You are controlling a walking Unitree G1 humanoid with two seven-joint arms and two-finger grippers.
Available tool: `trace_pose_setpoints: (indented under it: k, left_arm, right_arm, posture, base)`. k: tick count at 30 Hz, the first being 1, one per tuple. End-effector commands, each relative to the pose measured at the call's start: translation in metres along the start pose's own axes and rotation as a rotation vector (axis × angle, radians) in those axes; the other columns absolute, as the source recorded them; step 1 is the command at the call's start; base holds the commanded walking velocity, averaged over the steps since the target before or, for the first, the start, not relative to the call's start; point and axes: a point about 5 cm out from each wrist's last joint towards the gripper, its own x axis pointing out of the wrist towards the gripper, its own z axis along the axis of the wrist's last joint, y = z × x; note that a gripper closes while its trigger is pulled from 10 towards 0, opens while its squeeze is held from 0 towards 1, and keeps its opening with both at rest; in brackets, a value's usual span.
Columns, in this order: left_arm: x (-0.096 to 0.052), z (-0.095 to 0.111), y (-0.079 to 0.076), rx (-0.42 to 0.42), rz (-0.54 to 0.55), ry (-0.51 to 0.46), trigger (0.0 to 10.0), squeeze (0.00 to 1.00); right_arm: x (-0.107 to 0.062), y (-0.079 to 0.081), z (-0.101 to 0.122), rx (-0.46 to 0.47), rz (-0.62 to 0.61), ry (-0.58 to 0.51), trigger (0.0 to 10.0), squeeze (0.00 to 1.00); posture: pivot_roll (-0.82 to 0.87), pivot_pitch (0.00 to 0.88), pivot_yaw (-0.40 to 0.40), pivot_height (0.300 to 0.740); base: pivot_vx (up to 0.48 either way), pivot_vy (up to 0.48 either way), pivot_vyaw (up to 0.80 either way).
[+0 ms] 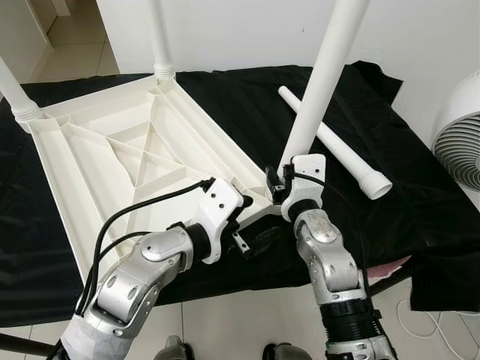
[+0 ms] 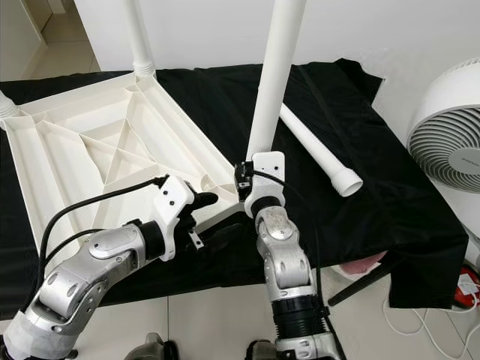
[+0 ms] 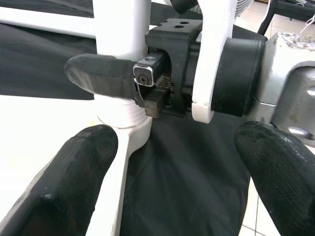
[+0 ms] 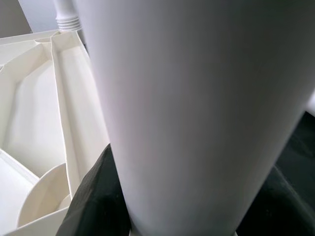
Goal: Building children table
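A white plastic table top [image 1: 112, 150] lies upside down on a black cloth. Two white legs [image 1: 159, 37] [image 1: 13, 94] stand in its far corners. A third leg [image 1: 319, 82] stands upright at the near right corner, its foot at the corner socket [image 3: 118, 142]. My right gripper [image 1: 279, 187] is shut on this leg just above the socket, one black finger [image 3: 96, 76] pressed against it. Beside the same corner, my left gripper [image 1: 255, 225] is open, its fingers spread wide on either side of the corner and holding nothing. A fourth leg [image 1: 337, 150] lies loose on the cloth to the right.
The black cloth [image 1: 390, 225] covers the low work surface and hangs over its near edge. A white fan [image 1: 461, 142] stands close on the right. A white wall rises behind, with tiled floor [image 1: 225, 322] below the front edge.
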Motion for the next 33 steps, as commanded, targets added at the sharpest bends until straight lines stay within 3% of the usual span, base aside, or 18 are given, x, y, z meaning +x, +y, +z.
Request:
trace_pose_setpoints:
  k: [1,2,3,11,14,15,20,21,26,30,33]
  left_arm:
    - [-0.001,-0.001,0.003,0.008,0.007,0.004,10.0,0.0]
    - [-0.001,-0.001,0.003,0.008,0.007,0.004,10.0,0.0]
    - [0.0,0.001,0.004,0.01,0.009,0.001,10.0,0.0]
    - [0.004,0.005,0.009,0.022,0.017,-0.014,10.0,0.0]
    - [0.004,0.006,0.01,0.024,0.018,-0.018,10.0,0.0]
    - [0.004,0.005,0.009,0.027,0.013,-0.015,10.0,0.0]
    - [0.003,0.005,0.009,0.028,0.013,-0.013,10.0,0.0]
    - [0.003,0.006,0.01,0.03,0.016,-0.015,10.0,0.0]
    - [0.003,0.006,0.01,0.031,0.017,-0.016,10.0,0.0]
    - [0.002,0.006,0.01,0.028,0.017,-0.014,10.0,0.0]
    - [0.002,0.006,0.01,0.028,0.017,-0.014,10.0,0.0]
  right_arm:
    - [-0.003,0.005,-0.006,0.04,0.014,0.039,10.0,0.0]
    - [-0.003,0.005,-0.006,0.04,0.014,0.039,10.0,0.0]
    - [-0.001,0.003,-0.004,0.043,0.017,0.034,10.0,1.0]
    - [0.004,-0.013,0.009,0.019,0.057,-0.027,10.0,1.0]
    - [0.005,-0.016,0.009,-0.008,0.137,-0.024,10.0,1.0]
    - [0.006,-0.017,0.008,-0.013,0.182,-0.015,10.0,0.0]
    - [0.008,-0.021,0.008,-0.029,0.311,-0.005,10.0,0.0]
    - [0.011,-0.025,0.01,-0.048,0.418,-0.009,10.0,0.0]
    - [0.014,-0.028,0.013,-0.085,0.569,-0.011,10.0,0.0]
    - [0.016,-0.031,0.011,-0.107,0.681,0.007,10.0,0.0]
    - [0.017,-0.031,0.011,-0.111,0.699,0.011,10.0,0.0]
  posture:
    - [-0.09,0.093,0.035,0.74]
    - [-0.09,0.093,0.035,0.74]
    - [-0.1,0.093,0.041,0.74]
    - [-0.09,0.078,0.048,0.74]
    - [-0.08,0.073,0.047,0.74]
    - [-0.08,0.068,0.045,0.74]
    - [-0.08,0.07,0.048,0.74]
    - [-0.08,0.068,0.048,0.74]
    - [-0.07,0.069,0.044,0.74]
    - [-0.07,0.07,0.05,0.74]
    - [-0.07,0.07,0.05,0.74]
  base:
    - [0.0,0.0,0.0]
    - [0.0,0.0,0.0]
    - [0.0,0.0,0.0]
    - [0.0,0.0,0.0]
    - [0.0,0.0,0.0]
    - [0.0,0.0,0.0]
    - [0.0,0.0,0.0]
    - [0.0,0.0,0.0]
    - [0.0,0.0,0.0]
    - [0.0,0.0,0.0]
    - [0.0,0.0,0.0]
